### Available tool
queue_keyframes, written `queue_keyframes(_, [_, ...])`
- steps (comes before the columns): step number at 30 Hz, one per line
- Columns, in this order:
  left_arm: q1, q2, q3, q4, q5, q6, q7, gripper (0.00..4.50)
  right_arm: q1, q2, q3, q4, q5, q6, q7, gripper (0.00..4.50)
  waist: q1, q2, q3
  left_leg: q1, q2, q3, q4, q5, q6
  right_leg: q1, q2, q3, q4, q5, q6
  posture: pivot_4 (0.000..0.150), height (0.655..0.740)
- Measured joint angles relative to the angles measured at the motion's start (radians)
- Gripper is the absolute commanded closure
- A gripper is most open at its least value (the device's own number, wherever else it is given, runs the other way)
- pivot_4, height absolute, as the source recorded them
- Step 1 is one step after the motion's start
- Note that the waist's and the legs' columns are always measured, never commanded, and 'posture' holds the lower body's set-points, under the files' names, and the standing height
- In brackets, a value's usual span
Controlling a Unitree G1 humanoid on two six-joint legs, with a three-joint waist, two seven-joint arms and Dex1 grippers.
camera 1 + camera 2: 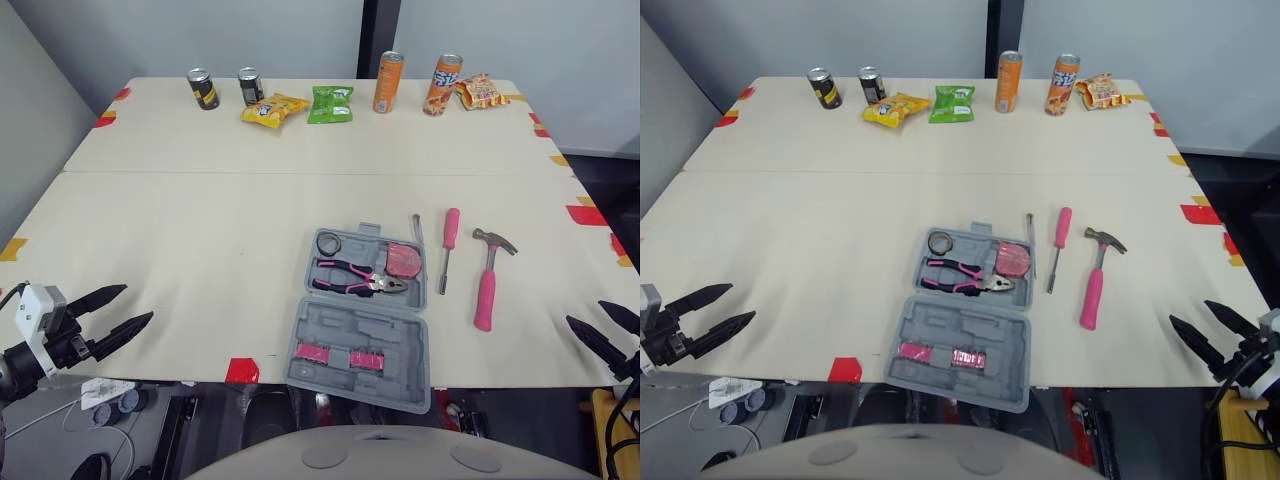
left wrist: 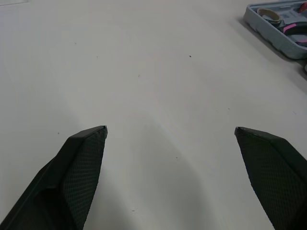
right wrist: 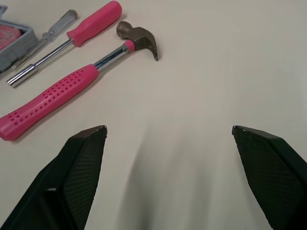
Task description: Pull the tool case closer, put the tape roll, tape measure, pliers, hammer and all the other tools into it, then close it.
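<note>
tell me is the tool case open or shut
Open: the tool case lies spread flat, lid toward the near table edge, pliers and tape roll showing in its tray.

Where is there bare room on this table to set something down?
Widest bare patch: the table left of the tool case, out to its left edge. The band between case and the far cans and snack packs is bare too. Crowded right of the case: screwdriver, hammer.
</note>
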Motion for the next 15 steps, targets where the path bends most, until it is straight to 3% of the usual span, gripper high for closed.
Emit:
queue_keyframes(5, [-0.026, 0.016, -0.031, -0.005, 0.021, 0.009, -0.02, 0.0, 0.006, -0.005, 0.009, -0.032, 0.001, 0.016, 0.034, 0.01, -0.002, 0.0, 0.0, 0.0, 0.0, 0.0, 0.0, 0.0, 0.001, 0.0, 0.0, 0.0, 0.001, 0.0, 0.0, 0.15, 0.74])
queue_keyframes(13, [-0.128, 0.026, -0.192, -0.089, 0.101, -0.006, -0.059, 0.0, 0.038, -0.011, 0.136, -0.391, -0.002, 0.104, 0.061, 0.01, 0.001, 0.001, 0.0, -0.001, 0.0, -0.002, 0.003, 0.0, 0.002, 0.0, 0.0, -0.002, 0.004, 0.0, -0.001, 0.15, 0.74])
queue_keyframes(15, [-0.172, 0.026, -0.239, -0.099, 0.117, -0.016, -0.077, 0.52, 0.037, -0.025, 0.184, -0.459, -0.021, 0.117, 0.067, 0.0, 0.002, 0.001, 0.0, -0.001, 0.0, -0.002, 0.003, 0.0, 0.002, -0.001, -0.001, -0.002, 0.006, -0.001, -0.001, 0.15, 0.74])
